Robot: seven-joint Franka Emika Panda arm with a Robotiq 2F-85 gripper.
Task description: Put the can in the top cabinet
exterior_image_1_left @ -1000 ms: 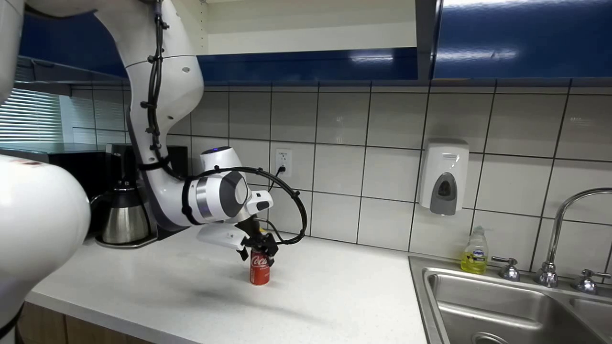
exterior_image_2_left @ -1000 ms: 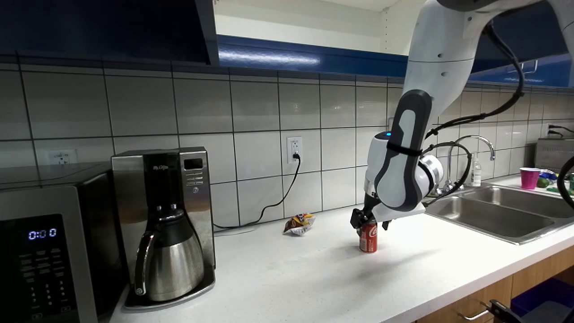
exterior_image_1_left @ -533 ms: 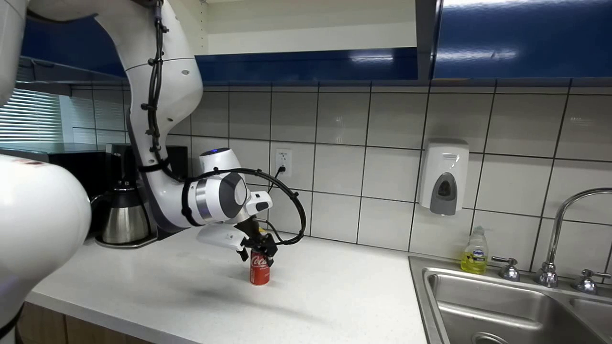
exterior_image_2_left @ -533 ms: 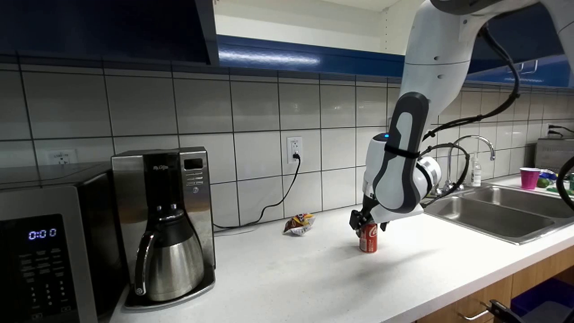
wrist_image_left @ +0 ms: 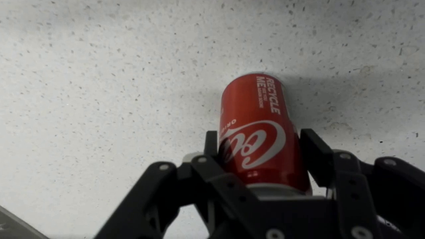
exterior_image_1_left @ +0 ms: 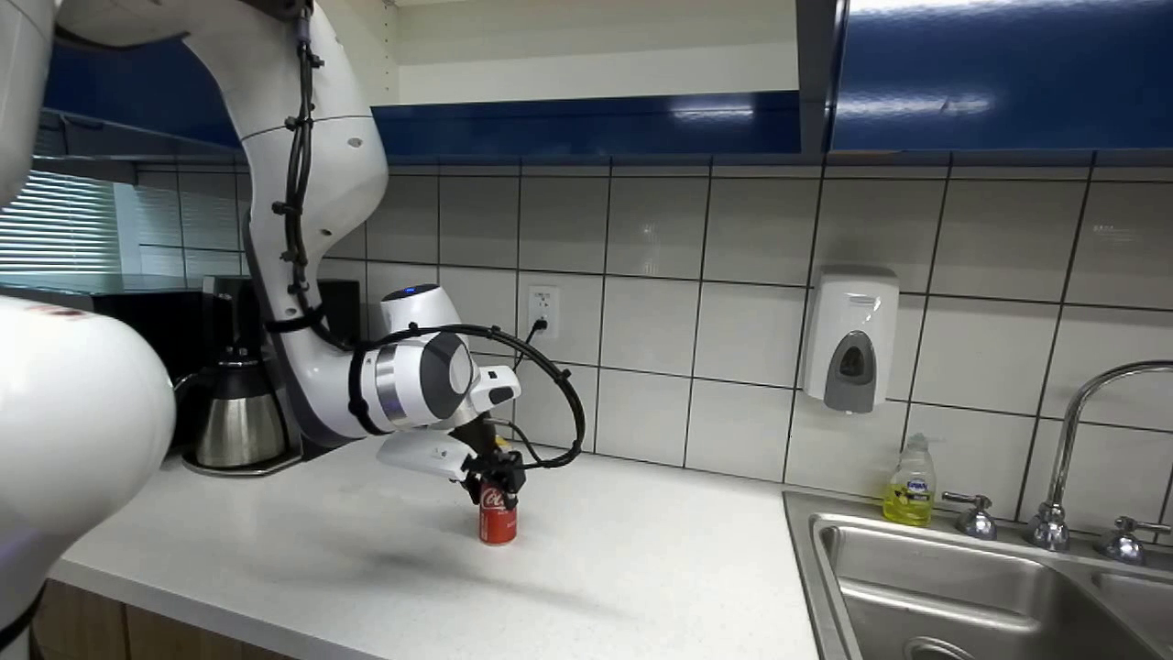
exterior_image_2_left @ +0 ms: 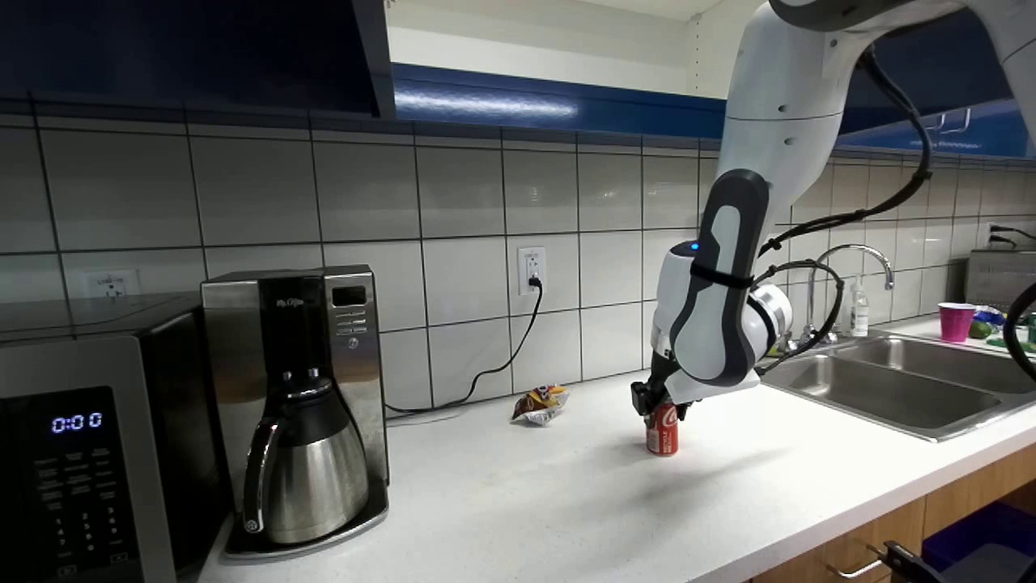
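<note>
Gripper pinches the can near its top, jaws against either side. Can stands upright on the speckled white counter. Crumpled snack packet lies apart from it, toward the tiled wall. Coffee maker sits well off to one side, sink to the other. Overhead, the top cabinet open, pale inside, blue along its lower edge.

Can: red, white lettering, silvery rim. End effector: black. Counter: off-white, grey-speckled. Top cabinet: dark blue outside, cream interior. Wall tiles: whitish, dark-lined grid. Cup: magenta. Soap bottle: yellow contents.
</note>
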